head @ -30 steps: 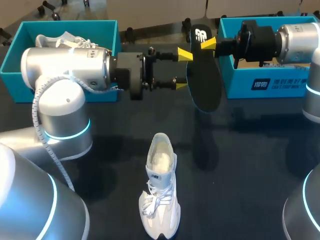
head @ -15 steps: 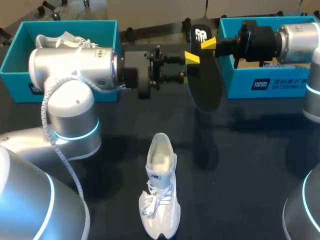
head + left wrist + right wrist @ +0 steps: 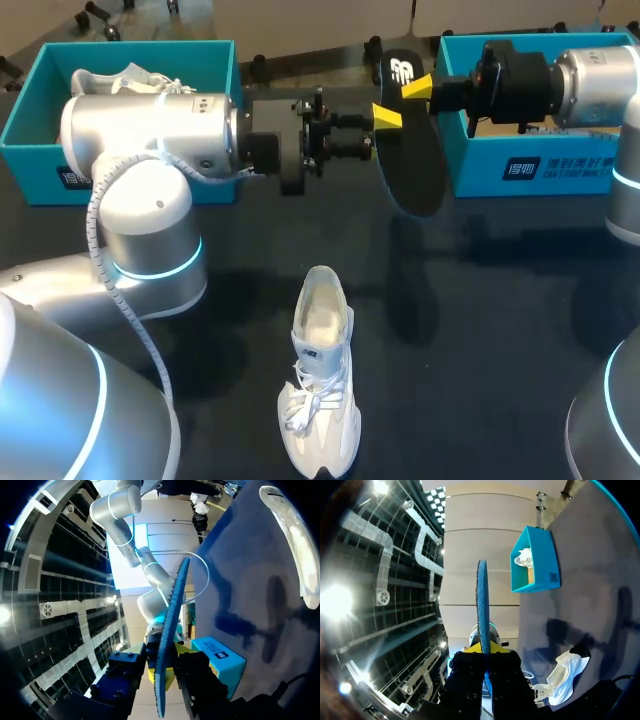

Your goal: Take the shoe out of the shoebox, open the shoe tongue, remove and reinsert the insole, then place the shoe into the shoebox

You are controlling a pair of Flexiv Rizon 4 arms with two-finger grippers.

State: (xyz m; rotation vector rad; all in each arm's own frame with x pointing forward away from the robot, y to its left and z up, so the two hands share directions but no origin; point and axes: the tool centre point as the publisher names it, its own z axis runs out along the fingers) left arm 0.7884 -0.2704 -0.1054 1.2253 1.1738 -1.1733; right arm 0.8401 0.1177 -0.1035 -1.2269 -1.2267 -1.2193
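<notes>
A dark insole (image 3: pixel 410 170) hangs in the air between the two boxes, with my right gripper (image 3: pixel 420 87) shut on its logo end. It shows edge-on in the right wrist view (image 3: pixel 482 600), clamped between that gripper's (image 3: pixel 482 650) yellow tips. My left gripper (image 3: pixel 380 135) straddles the insole's left edge. In the left wrist view the insole (image 3: pixel 172 630) runs between the left gripper's (image 3: pixel 162 675) fingers, which stand narrowly open with small gaps on both sides. The white shoe (image 3: pixel 322 390) lies on the table below, toe toward the front edge.
A teal shoebox (image 3: pixel 30 140) at the back left holds a second white shoe (image 3: pixel 130 80). Another teal shoebox (image 3: pixel 520 165) stands at the back right, behind my right arm. Both arms' large silver links fill the table's sides.
My left gripper has moved right onto the insole's edge and its fingers have closed in from wide open. The right arm, insole and shoe have stayed put.
</notes>
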